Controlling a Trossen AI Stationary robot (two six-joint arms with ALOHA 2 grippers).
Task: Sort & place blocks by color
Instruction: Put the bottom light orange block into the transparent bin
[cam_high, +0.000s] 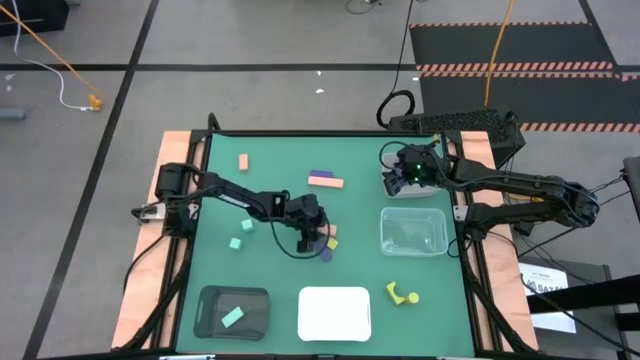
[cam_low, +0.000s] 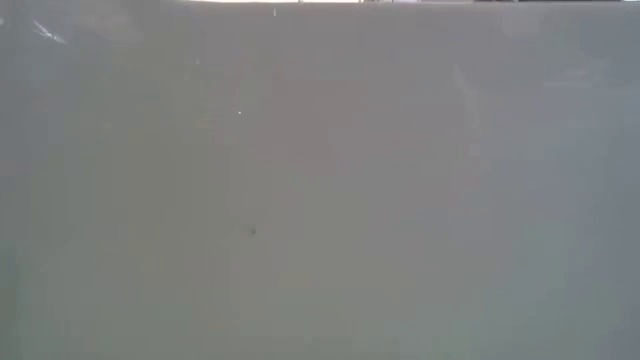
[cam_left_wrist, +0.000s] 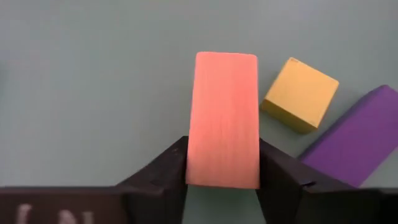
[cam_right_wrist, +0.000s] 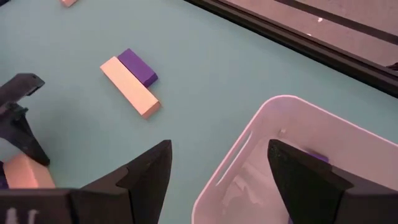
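Between left end effector (cam_left_wrist: 222, 177) fingers, smooth salmon bar (cam_left_wrist: 225, 118)

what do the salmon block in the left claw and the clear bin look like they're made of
Salmon block: probably painted or stained wood; matte, with faint lengthwise streaks like grain and softly rounded corners. It sits between the left claw fingers.

Clear bin: looks like thin moulded plastic; translucent, glossy walls with a rounded rim, and the mat shows through.
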